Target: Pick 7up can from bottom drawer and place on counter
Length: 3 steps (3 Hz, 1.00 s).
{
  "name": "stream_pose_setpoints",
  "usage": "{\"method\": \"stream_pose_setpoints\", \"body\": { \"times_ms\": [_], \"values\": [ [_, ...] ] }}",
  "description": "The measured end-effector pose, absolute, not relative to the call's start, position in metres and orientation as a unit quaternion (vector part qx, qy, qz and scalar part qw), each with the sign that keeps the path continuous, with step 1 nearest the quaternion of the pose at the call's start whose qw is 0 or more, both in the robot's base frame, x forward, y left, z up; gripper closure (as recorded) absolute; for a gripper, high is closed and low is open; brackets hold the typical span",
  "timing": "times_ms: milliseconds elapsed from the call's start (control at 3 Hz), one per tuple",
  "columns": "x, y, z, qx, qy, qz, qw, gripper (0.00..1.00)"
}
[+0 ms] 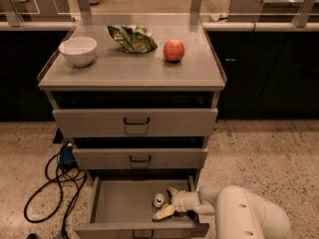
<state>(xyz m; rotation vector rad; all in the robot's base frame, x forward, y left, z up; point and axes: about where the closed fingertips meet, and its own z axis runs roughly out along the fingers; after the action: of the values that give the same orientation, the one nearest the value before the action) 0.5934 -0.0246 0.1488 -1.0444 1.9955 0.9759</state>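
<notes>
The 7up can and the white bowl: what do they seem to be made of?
7up can: likely metal, shiny silver top, in the bottom drawer, the open gripper straddling it. White bowl: perhaps glazed ceramic, smooth and glossy; plastic possible.

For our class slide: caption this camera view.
End effector open at the 7up can inside the pulled-out bottom drawer.

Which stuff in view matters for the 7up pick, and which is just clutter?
Job:
- 7up can, in the open bottom drawer
- counter, the drop spot
- gripper, open, down in that drawer right by the can

Clutter:
- white bowl, green bag and red fruit, all on the counter
- cables on the floor
</notes>
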Motion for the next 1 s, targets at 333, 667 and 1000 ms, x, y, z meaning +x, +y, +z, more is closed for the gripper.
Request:
{"method": "stream_pose_setpoints", "body": {
  "times_ms": [333, 667, 1000],
  "values": [
    [0.5934, -0.0246, 0.1488, -0.401, 0.765, 0.374, 0.337, 0.19],
    [0.5934, -0.0246, 0.1488, -0.401, 0.765, 0.374, 0.337, 0.42],
    [0.5933, -0.0245, 0.1488, -0.401, 0.765, 0.374, 0.337, 0.66]
  ]
}}
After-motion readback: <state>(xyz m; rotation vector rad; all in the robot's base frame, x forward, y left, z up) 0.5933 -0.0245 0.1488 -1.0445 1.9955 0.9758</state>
